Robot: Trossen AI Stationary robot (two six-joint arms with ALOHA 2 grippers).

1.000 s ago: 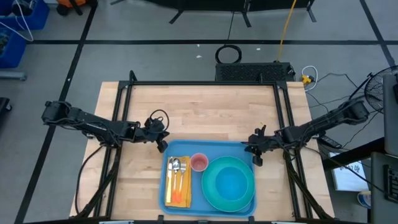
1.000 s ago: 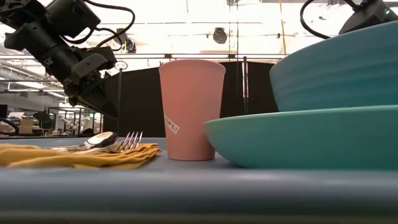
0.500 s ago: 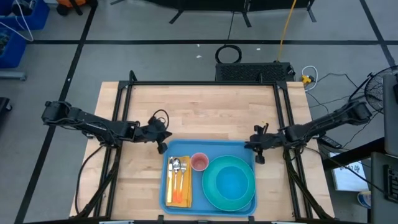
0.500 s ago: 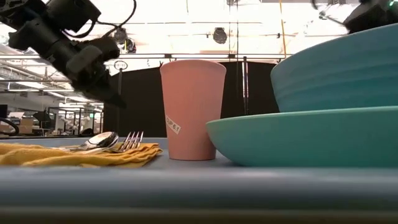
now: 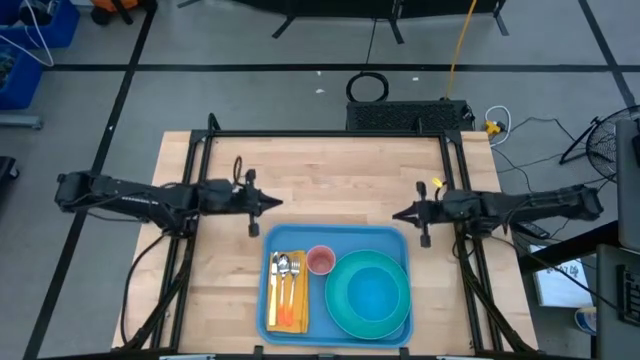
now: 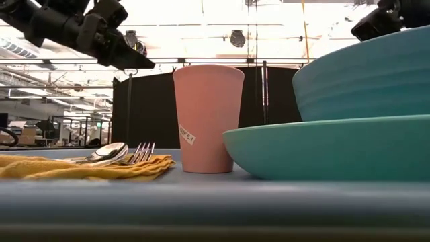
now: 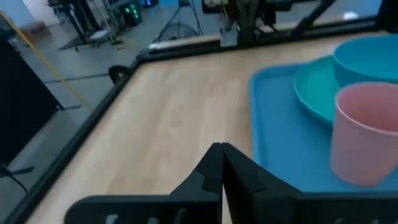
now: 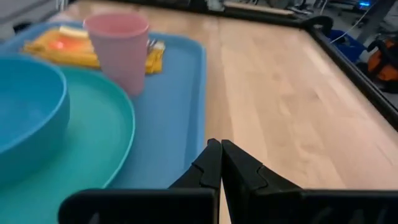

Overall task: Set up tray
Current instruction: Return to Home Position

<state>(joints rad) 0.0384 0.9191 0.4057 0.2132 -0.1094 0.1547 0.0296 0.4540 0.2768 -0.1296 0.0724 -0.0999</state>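
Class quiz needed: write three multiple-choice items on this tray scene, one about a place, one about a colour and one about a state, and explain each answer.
1. The pink cup stands:
A) on the tray, between the napkin and the plate
B) off the tray
C) on the napkin

2. The napkin is:
A) white
B) yellow-orange
C) green

3. The left pincer and the right pincer are:
A) open
B) shut on the cup
C) shut and empty

Answers:
1 A: the high view shows the cup on the blue tray floor between the two.
2 B: the high view shows the napkin's colour.
3 C: each wrist view shows its pincer closed tight with nothing between.
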